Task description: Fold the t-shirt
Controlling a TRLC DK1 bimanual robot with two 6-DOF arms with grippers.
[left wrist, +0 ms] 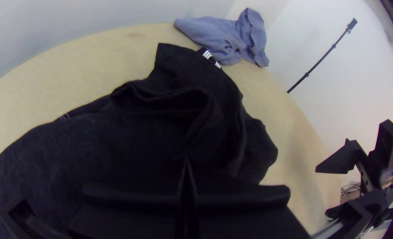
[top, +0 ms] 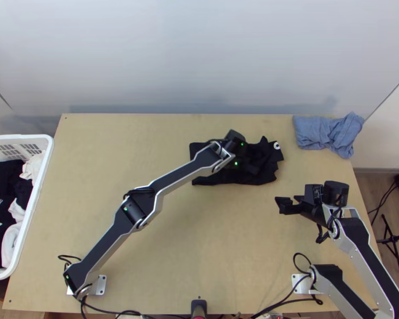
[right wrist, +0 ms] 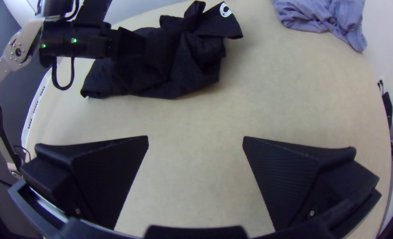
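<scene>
T-shirt [top: 213,179], black, bunched on the table [top: 167,239] toward its far side, its middle partly covered by the left gripper [top: 251,167]. That gripper's fingers are pressed together, black against black; whether any cloth is pinched cannot be told. The right gripper [top: 285,206] is held apart from the shirt, spread wide and empty. Blue cloth [top: 322,133] is crumpled at the far right corner; the white basket [top: 46,165] is cut off at the top view's left edge.

Soft, even light throws faint shadows
</scene>
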